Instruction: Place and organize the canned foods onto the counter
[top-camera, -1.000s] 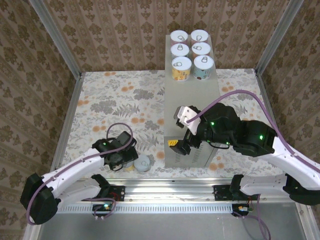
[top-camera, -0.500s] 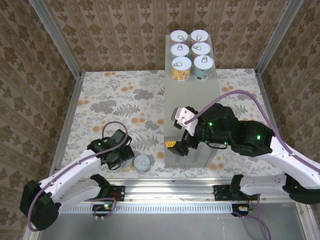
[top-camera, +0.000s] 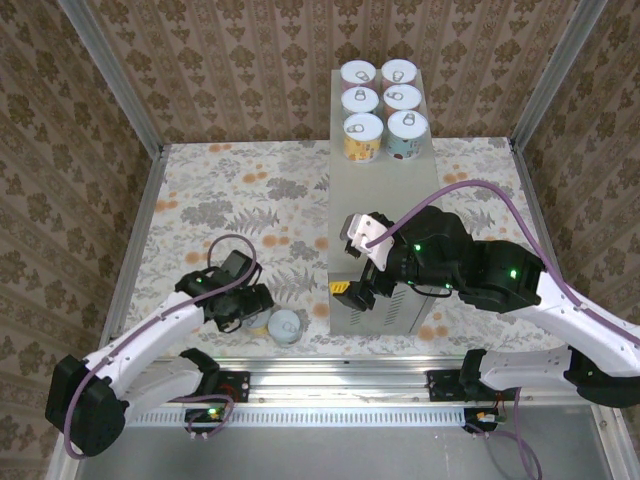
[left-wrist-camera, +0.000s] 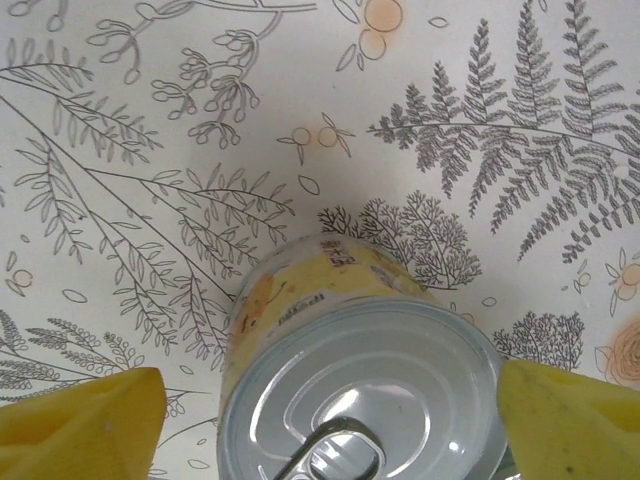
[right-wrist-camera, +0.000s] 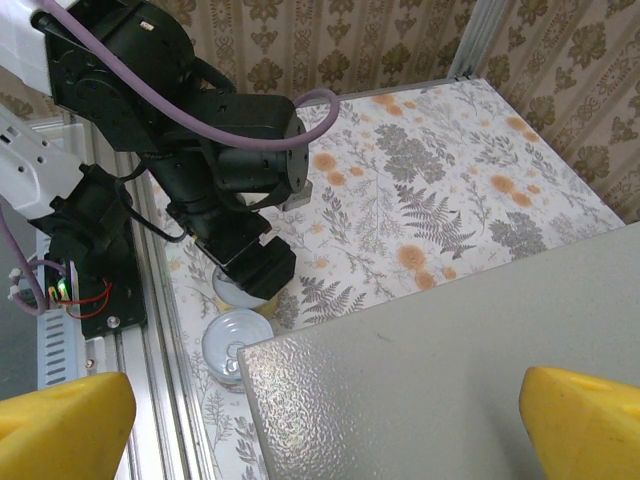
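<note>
Left claw (left-wrist-camera: 330, 420): open wide. Yellow fingertips (left-wrist-camera: 80, 425) stand either side of an upright yellow-label tin (left-wrist-camera: 340, 330). There is a clear gap on one side; on the other the pad is just beside the lid rim, and contact cannot be judged. Nothing is gripped.
- Tin label: small dark print on yellow, too blurred to read. Silver lid, pull-tab facing the camera.
- Second tin (top-camera: 285, 325): upright, just to the right of this claw, close beside the yellow one. Label unreadable.
- Both tins sit on the floral surface (left-wrist-camera: 150, 120), which has a fern and orange-blossom print on white.

Right claw (right-wrist-camera: 320, 420): open wide and holding nothing. It hangs over the near end of the grey worktop (top-camera: 385, 200), with a yellow pad at each lower corner of the wrist view.
- Six tins (top-camera: 383, 100) stand beyond this claw at the far end of the worktop, in two columns of three, all upright with lids up.
- The nearest pair show a yellow label and a teal label. No text is legible.
- The two loose tins lie to this claw's left, down beside the worktop's near corner.

Room: brown damask wallpaper (top-camera: 220, 70) on the walls, with aluminium frame posts (top-camera: 110, 75) at the corners.
</note>
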